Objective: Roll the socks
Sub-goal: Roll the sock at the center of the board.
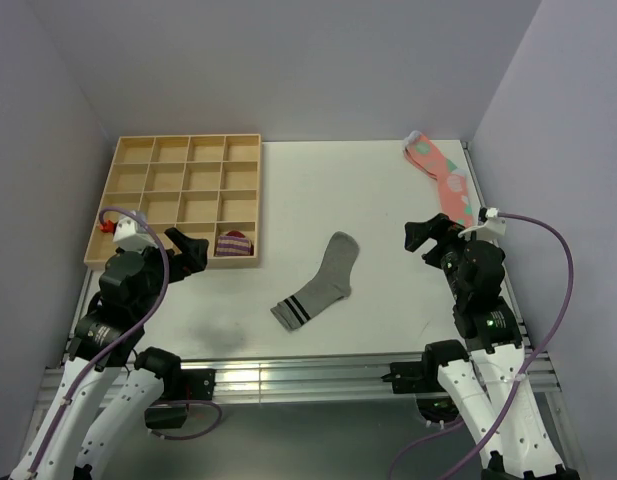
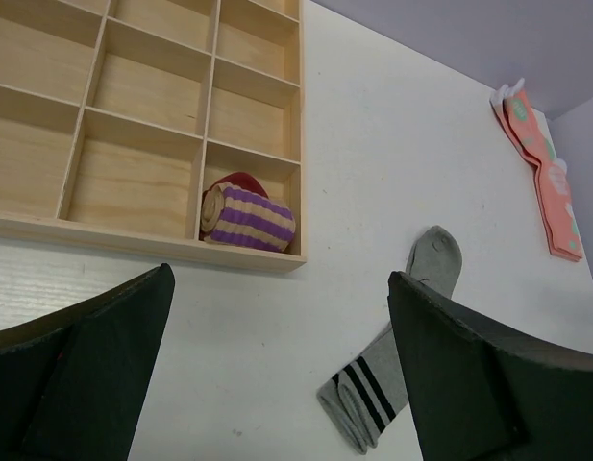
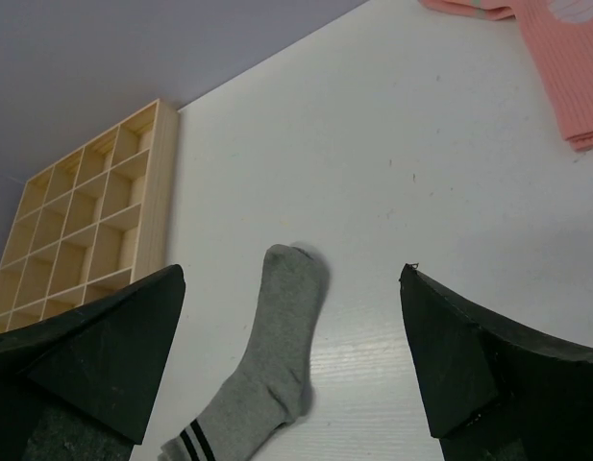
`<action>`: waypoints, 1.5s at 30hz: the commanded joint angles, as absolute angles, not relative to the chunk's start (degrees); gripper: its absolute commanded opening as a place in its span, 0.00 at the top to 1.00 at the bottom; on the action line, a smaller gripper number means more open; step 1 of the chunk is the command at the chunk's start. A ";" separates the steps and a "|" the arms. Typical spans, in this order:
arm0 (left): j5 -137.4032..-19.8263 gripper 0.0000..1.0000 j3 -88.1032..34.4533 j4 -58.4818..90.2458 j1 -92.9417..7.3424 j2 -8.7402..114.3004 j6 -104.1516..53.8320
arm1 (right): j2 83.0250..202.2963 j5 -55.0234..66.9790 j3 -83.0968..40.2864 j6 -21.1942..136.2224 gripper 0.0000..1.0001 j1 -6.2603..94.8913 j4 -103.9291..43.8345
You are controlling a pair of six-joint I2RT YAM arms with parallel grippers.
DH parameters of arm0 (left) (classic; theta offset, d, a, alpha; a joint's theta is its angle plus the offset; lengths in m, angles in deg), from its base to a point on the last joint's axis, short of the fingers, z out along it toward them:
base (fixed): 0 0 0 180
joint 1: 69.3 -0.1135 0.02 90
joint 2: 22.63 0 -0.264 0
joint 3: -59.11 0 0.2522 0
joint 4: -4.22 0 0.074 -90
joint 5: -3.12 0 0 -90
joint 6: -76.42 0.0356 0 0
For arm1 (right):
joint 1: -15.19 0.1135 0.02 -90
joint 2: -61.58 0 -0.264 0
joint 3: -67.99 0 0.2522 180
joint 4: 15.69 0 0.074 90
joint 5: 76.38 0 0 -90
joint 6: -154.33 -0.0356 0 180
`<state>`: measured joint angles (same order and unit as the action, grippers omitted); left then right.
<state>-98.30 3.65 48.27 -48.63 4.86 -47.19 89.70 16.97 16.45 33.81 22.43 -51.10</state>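
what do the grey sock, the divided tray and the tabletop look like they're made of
The grey sock looks like knitted fabric, perhaps a cotton blend: it is matte, soft-looking and lies limp and flat.
The divided tray looks like pale bare wood, possibly plywood: it is matte and shows grain.
The tabletop is probably white painted or laminated board: faint streaky grain lines show in the wrist views.

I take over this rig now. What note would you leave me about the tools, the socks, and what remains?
Left tool: open, empty, above the table near the wooden tray.
Right tool: open, empty, above the table's right side.
Grey sock: flat and unrolled on the table between the arms, striped cuff toward the bases.
Done: a purple-striped sock is rolled up in the tray.
Left: grasp the grey sock and roll it, probably starting from one end.
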 commanded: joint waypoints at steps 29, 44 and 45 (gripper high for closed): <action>-96.98 0.01 2.89 46.64 -47.24 5.67 -46.01 | 116.23 38.90 16.61 31.81 0.25 67.95 -40.18; -97.60 0.00 2.89 46.90 -46.18 6.73 -46.01 | 145.68 47.98 8.01 33.92 0.46 89.71 -29.72; -97.51 0.01 2.89 46.90 -46.18 6.73 -46.10 | 147.95 47.98 7.48 33.83 0.45 90.15 -29.98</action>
